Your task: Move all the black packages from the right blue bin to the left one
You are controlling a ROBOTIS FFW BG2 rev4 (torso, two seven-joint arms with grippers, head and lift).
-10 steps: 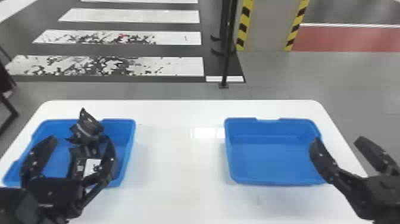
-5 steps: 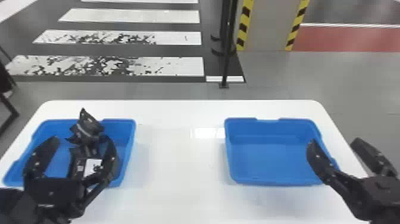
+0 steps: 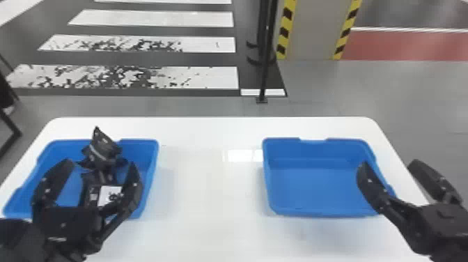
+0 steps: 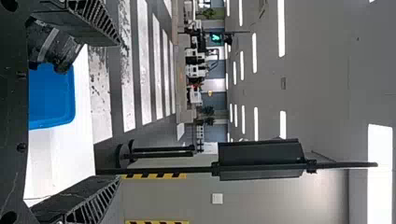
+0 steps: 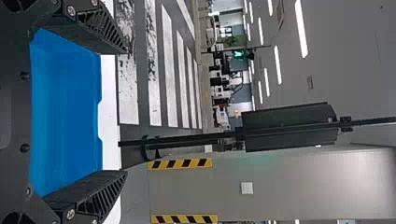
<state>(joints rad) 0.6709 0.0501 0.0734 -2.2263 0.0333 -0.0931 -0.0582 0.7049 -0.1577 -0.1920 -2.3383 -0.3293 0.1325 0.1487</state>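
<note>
Head view: bright, even illumination; the white table (image 3: pixel 209 216) carries a pale rectangular glare patch (image 3: pixel 242 155) near mid-frame. Faint, soft-edged shadows lie beside the left blue bin (image 3: pixel 154 163) and under the near edge of the right blue bin (image 3: pixel 266 174). Left wrist view: lit ceiling strips (image 4: pixel 281 28), with a blown-out panel (image 4: pixel 380 172) at lower right. Right wrist view: lit strips at upper right; faint green sheen on the grey wall (image 5: pixel 280 182).

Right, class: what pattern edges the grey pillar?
Yellow and black stripes, clearest in the head view.
</note>
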